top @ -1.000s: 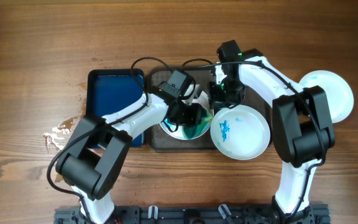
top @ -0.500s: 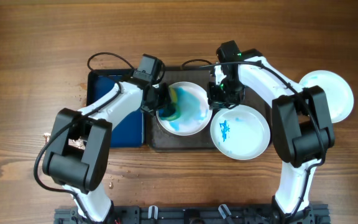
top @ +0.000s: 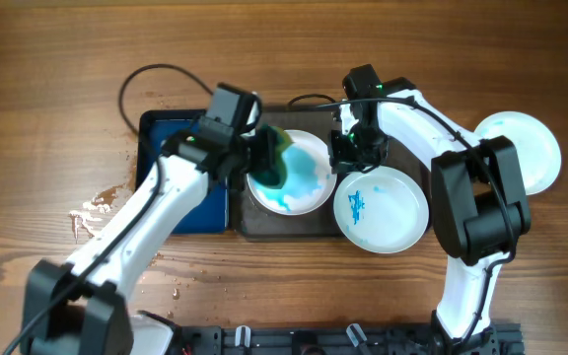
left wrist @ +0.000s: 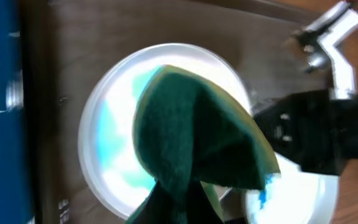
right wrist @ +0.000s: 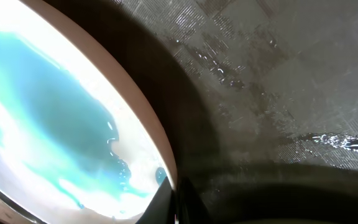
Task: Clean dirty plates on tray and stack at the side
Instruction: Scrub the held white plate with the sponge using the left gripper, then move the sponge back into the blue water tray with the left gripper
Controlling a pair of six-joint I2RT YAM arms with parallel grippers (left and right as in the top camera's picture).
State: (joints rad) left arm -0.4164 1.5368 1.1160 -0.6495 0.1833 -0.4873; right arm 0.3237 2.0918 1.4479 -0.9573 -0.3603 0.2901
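A white dirty plate [top: 304, 177] with blue wash lies on the left half of the dark tray [top: 294, 229]. My left gripper [top: 256, 158] is shut on a green sponge [top: 278, 164] held up above the plate's left part; the left wrist view shows the sponge [left wrist: 197, 137] over the plate [left wrist: 114, 130]. My right gripper [top: 348, 150] is shut on this plate's right rim, and its fingertips [right wrist: 176, 196] pinch the rim [right wrist: 148, 124]. A second plate [top: 383, 209] with a blue smear sits at the tray's right end. A third plate [top: 519, 148] lies on the table at the far right.
A deep-blue tray [top: 176, 158] lies left of the dark tray, under my left arm. Wet splashes [top: 97, 202] mark the wood at the left. A black cable [top: 146, 79] loops behind the blue tray.
My left gripper has swept the sponge from the plate's lower middle to its upper left, and the arm's elbow has swung out left. More blue wash shows. The right arm has not moved.
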